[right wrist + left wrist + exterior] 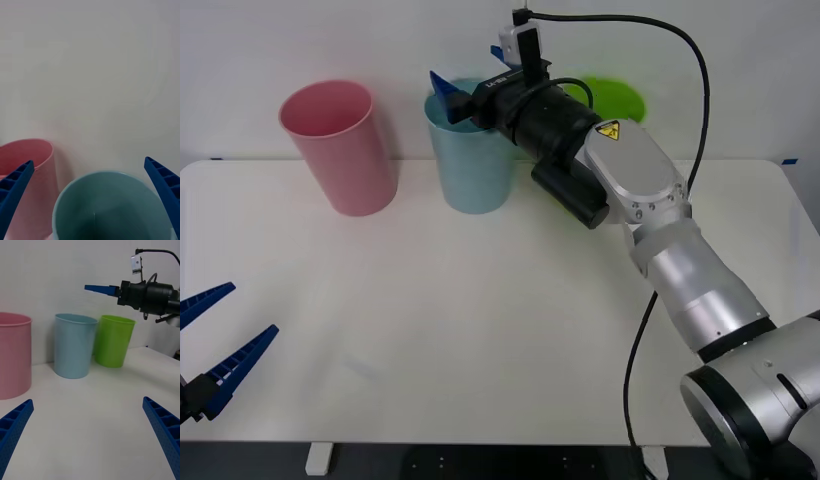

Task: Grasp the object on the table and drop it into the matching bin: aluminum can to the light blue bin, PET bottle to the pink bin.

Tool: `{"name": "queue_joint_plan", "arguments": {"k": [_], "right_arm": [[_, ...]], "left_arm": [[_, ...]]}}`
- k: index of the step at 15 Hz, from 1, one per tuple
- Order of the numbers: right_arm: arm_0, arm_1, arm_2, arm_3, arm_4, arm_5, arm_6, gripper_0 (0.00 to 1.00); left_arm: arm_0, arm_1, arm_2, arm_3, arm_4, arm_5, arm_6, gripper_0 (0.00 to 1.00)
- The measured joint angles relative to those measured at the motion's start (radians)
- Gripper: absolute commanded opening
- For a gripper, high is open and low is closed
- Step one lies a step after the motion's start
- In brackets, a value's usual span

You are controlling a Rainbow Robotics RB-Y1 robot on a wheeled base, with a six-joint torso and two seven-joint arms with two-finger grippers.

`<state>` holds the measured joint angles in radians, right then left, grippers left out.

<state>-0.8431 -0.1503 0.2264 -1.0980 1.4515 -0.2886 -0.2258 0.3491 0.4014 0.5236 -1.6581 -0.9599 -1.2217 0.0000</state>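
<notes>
My right gripper (465, 85) hangs open just above the rim of the light blue bin (470, 170), with nothing between its fingers. In the right wrist view the right gripper (88, 161) straddles the light blue bin's (105, 202) mouth, whose dark inside shows no contents. The pink bin (340, 150) stands to its left on the white table (480, 350). The aluminum can and the PET bottle are out of view. My left gripper (252, 308) rests open and empty near the table's front left corner.
A lime green bin (620, 98) stands behind my right arm, to the right of the light blue bin (73, 347). A black cable loops above the right forearm. The left wrist view shows all three bins in a row against the wall.
</notes>
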Motion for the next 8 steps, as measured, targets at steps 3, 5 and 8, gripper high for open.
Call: {"name": "queue_joint_plan", "arguments": {"k": [3, 5, 8], "right_arm": [[0.098, -0.087, 0.058, -0.142, -0.048, -0.004, -0.004, 1.00], [0.166, -0.147, 0.071, -0.231, -0.065, -0.032, -0.006, 1.00], [0.267, -0.239, 0.071, -0.340, -0.105, -0.085, -0.005, 1.00]], "left_arm": [[0.000, 0.000, 0.000, 0.000, 0.000, 0.000, 0.000, 1.00], [0.000, 0.000, 0.000, 0.000, 0.000, 0.000, 0.000, 1.00], [0.000, 0.000, 0.000, 0.000, 0.000, 0.000, 0.000, 1.00]]}}
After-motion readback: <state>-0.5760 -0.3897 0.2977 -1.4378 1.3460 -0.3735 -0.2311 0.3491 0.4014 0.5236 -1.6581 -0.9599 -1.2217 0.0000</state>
